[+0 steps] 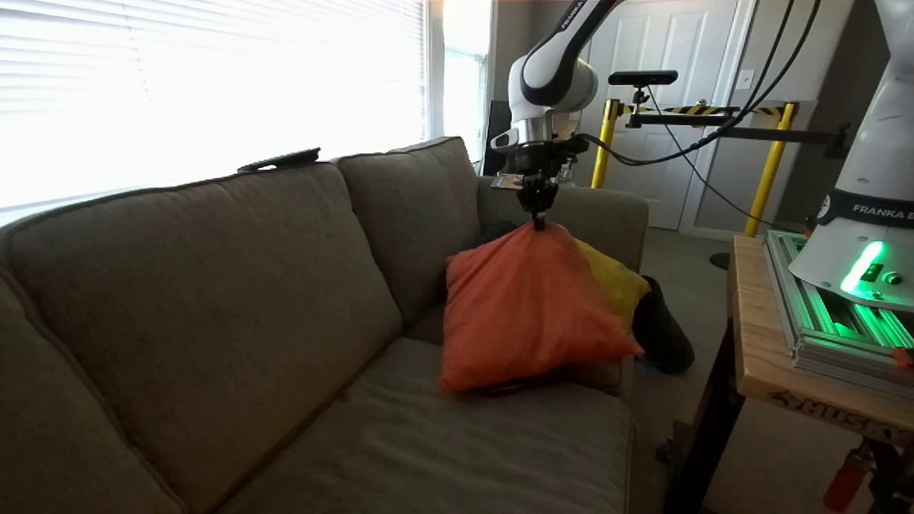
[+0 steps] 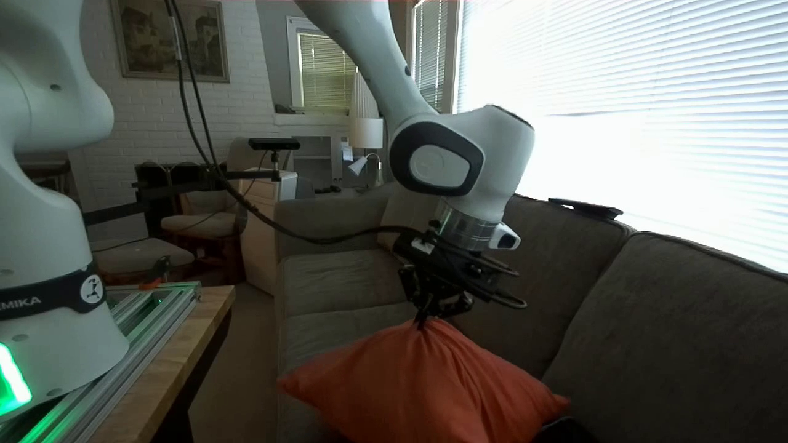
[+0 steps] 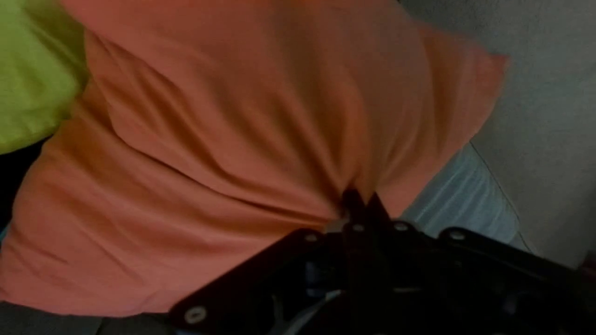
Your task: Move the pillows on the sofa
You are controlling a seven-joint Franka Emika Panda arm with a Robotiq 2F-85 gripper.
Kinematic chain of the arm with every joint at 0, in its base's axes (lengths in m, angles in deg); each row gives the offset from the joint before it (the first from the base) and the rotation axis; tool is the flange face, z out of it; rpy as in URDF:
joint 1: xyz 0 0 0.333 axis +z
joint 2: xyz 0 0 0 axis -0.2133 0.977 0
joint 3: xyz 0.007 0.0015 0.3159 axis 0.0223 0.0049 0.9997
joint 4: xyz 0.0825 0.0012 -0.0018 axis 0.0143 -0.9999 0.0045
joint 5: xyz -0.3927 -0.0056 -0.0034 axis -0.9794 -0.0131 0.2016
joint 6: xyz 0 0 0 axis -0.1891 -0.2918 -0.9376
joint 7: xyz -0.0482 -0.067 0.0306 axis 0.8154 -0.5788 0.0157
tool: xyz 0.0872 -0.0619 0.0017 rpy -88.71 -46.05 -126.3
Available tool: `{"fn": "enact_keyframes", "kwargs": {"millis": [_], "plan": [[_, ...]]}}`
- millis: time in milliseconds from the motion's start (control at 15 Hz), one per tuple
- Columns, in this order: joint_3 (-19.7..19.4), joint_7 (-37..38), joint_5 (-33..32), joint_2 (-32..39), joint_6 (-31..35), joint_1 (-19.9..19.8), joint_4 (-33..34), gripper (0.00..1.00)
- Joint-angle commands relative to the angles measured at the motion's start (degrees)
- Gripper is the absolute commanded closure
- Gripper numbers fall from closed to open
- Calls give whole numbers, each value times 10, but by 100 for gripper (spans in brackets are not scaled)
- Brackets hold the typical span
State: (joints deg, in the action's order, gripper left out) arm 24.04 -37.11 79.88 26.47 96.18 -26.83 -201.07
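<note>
Pinching from above, here's the black two-fingered Robotiq gripper [image 1: 539,223], fingertips clamped on a bunched tuft of the soft orange square cloth throw pillow [image 1: 528,314], just right of centre of the frame in an exterior view, over the seat of the big grey-brown fabric sofa [image 1: 428,450]. And look at those folds in the wrist view, fanning out from the lower centre, where the tips bite! That suggests a slack cover over squashy filling: light for its bulk, I'd judge, and hardly fragile. The corners sag, so expect swinging and trailing on any quick move. The cloth doesn't look slick, but the bite is small; a deeper handful would be the safer hold. Whether the bottom touches the seat, I can't tell. Peeking out behind it, right of centre, is the bright yellow cloth throw pillow [image 1: 618,278], partly hidden and ungripped; its exposed edge, upper left in the wrist view, looks the handiest place to pinch.
</note>
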Motion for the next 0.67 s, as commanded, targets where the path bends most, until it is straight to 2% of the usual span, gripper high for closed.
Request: {"fn": "enact_keyframes", "kwargs": {"millis": [0, 400, 600], "plan": [[-5, -71, 88, -100, 4, -36, -61, 99], [-71, -137, 174, -167, -17, -40, -69, 99], [-109, -122, 179, -182, -14, -32, -67, 99]]}}
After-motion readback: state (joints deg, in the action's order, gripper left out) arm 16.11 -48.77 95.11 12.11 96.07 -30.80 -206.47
